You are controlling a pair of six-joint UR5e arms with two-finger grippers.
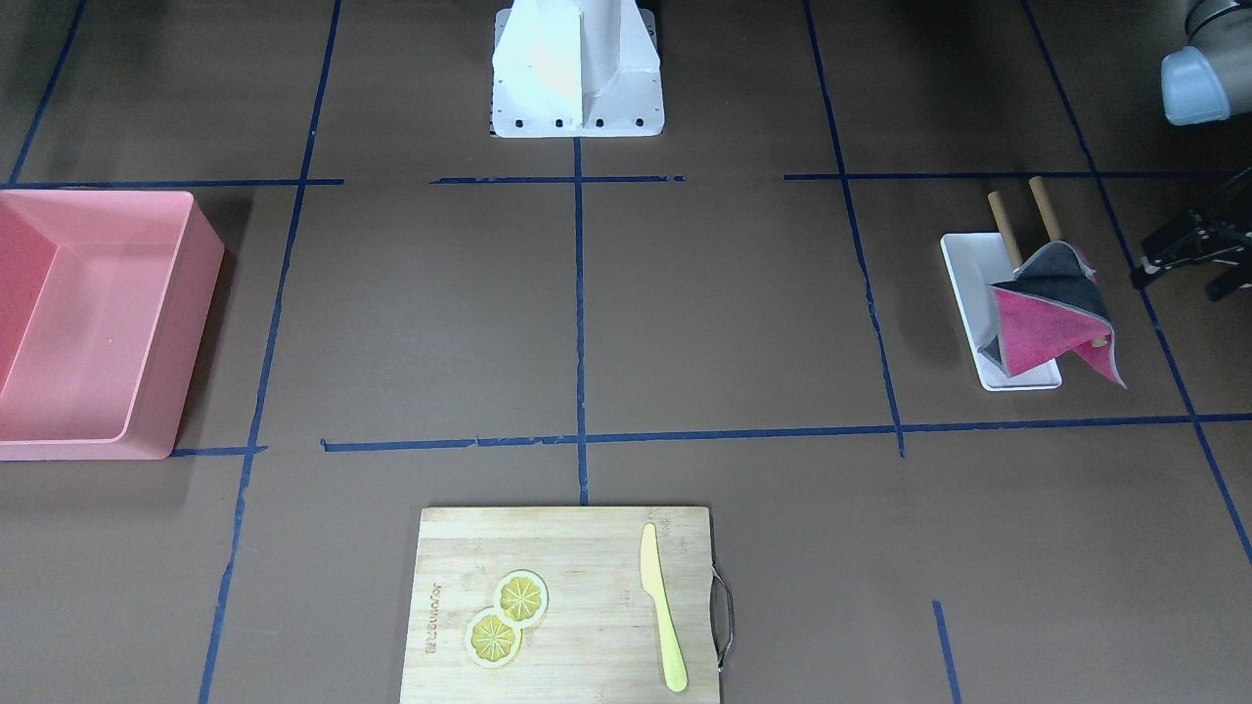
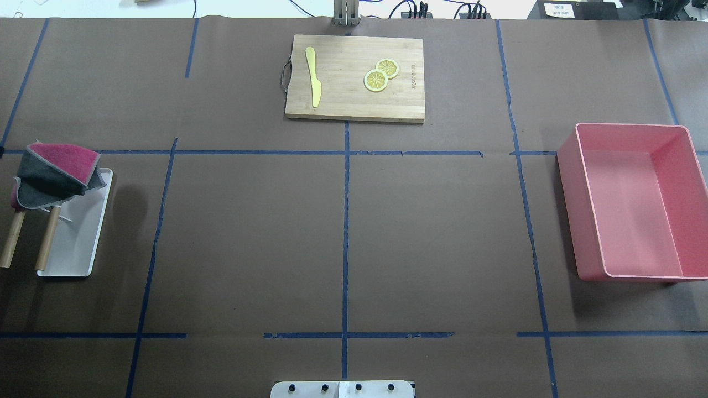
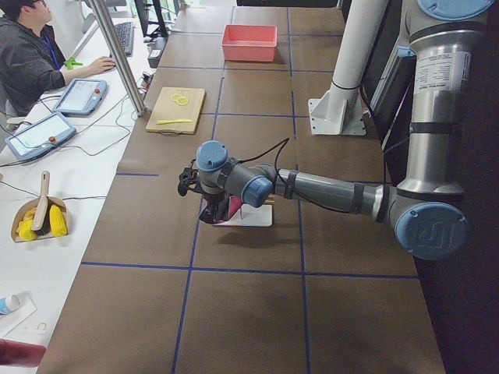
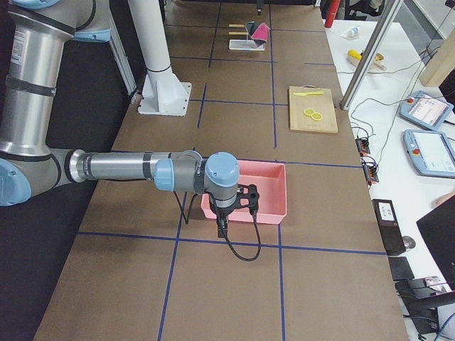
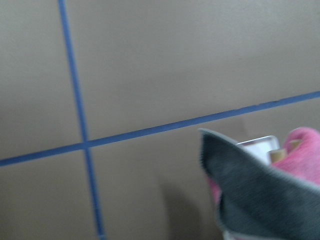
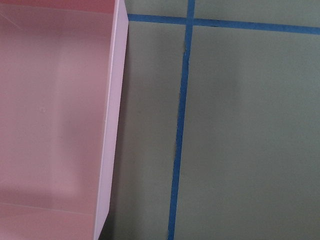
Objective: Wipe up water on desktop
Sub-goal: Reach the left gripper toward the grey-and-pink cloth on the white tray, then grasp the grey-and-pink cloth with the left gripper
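Observation:
The brown desktop [image 1: 724,313] with blue tape lines fills the overhead view [image 2: 249,232]; I see no water on it. A pink and grey cloth [image 1: 1051,313] hangs over two wooden pegs on a white tray [image 1: 968,284], at the far left of the overhead view [image 2: 55,171]. My left gripper [image 1: 1179,282] hovers just beside the cloth, looks open and holds nothing; its wrist view shows the cloth's edge [image 5: 260,195]. My right gripper [image 4: 249,199] shows only in the exterior right view, beside the pink bin; it is open.
A pink bin [image 2: 630,204] stands on the robot's right, its wall in the right wrist view [image 6: 112,115]. A bamboo cutting board [image 2: 354,99] with two lemon slices [image 2: 380,74] and a yellow knife [image 2: 313,83] lies at the far edge. The white robot base [image 1: 577,68] stands at the middle of the near edge.

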